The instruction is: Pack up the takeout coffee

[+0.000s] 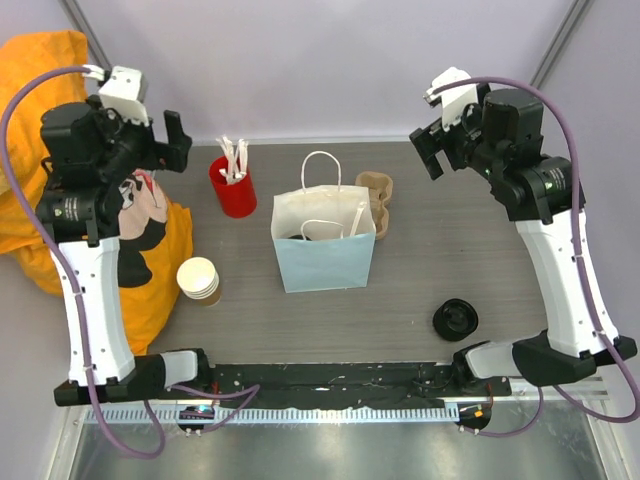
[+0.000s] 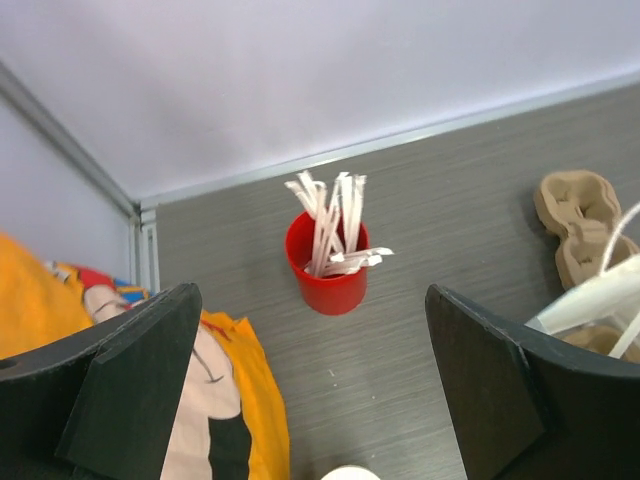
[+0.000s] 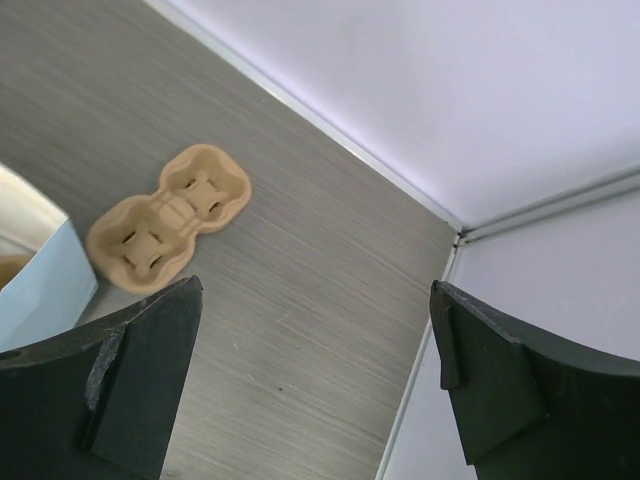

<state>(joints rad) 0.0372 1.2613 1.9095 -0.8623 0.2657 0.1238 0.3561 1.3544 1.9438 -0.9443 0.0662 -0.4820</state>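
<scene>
**A:** Where is the takeout coffee (image 1: 300, 233)? We see no lidded cup standing out on the table (image 1: 470, 240).

**B:** We make out a dark round shape down inside the pale blue paper bag (image 1: 325, 262), toward its left side. We judge that to be the coffee's black lid. The bag's walls hide the cup body, so we cannot be sure.

**A:** The bag stands upright in the middle of the table with its mouth open and handles up. That way a cup can go in from above and sit level.

**B:** Agreed. Both our arms are raised and well apart from the bag. Our left gripper (image 2: 310, 292) has its jaws spread wide with nothing between them. It looks down on the red cup (image 2: 328, 282) of white sticks.

**A:** And the right gripper (image 3: 315, 290)?

**B:** It is also spread wide and empty. It hangs above bare table near the cardboard cup carrier (image 3: 168, 217), which lies just behind the bag's right side.

**A:** We read that as arms held clear so the light bag is not knocked over.

**B:** The stack of lidless cups (image 1: 198, 279) and the loose black lid (image 1: 455, 318) sit toward the near side, apart from the bag. Neither belongs in it.

**A:** If that dark shape is the coffee, we judge the packing done or nearly so.
</scene>
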